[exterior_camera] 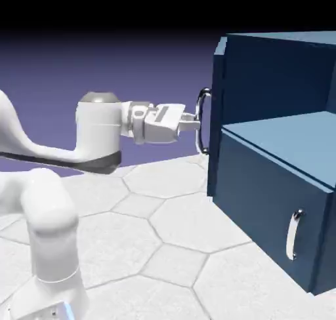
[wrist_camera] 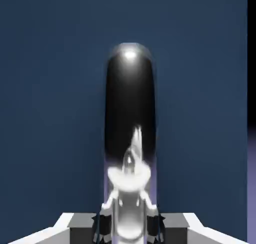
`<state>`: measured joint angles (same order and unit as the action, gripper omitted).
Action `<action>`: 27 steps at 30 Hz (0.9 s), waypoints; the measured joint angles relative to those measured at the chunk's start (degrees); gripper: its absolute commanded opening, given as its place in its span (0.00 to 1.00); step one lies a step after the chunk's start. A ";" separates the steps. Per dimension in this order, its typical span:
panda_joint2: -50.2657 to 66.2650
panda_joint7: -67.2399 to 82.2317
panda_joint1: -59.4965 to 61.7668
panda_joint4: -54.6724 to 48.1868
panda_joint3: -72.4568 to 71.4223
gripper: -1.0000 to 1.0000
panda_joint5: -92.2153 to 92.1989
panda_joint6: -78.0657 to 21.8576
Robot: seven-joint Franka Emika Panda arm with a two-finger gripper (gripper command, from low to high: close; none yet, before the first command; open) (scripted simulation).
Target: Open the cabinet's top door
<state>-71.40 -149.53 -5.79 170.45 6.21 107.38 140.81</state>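
I have the gripper (exterior_camera: 195, 122) clamped shut on the top door's handle (exterior_camera: 205, 120), the fingers level and reaching toward the exterior view's right, where the curved silver bar stands out from the edge of the top door (exterior_camera: 219, 115). In the hand view the gripper (wrist_camera: 129, 223) shows that handle (wrist_camera: 130, 138) filling the middle between the finger tips, dark and glossy, running straight up the picture with the flat blue of the top door (wrist_camera: 50, 113) behind it. So the bar's long axis is upright and the door lies directly ahead of the fingers; I judge the coming pull has to go back along the arm, away from the cabinet (exterior_camera: 275, 76), and then swing as the panel turns. From the side I can see the door still shut against the cabinet body, and the lower panel (exterior_camera: 275, 214) with its small handle (exterior_camera: 295, 235) well below, untouched. The hand view shows neither, only how squarely the grip sits on the bar.
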 measured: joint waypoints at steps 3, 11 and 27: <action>-3.46 3.31 -0.46 1.90 -4.69 0.00 -7.49 -3.03; -9.65 9.89 -5.38 4.20 -19.19 0.00 -27.45 -14.73; -0.89 10.44 -7.41 -9.64 -52.40 0.00 -60.48 -44.42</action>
<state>-72.29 -139.09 -13.20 160.82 -46.19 46.90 96.38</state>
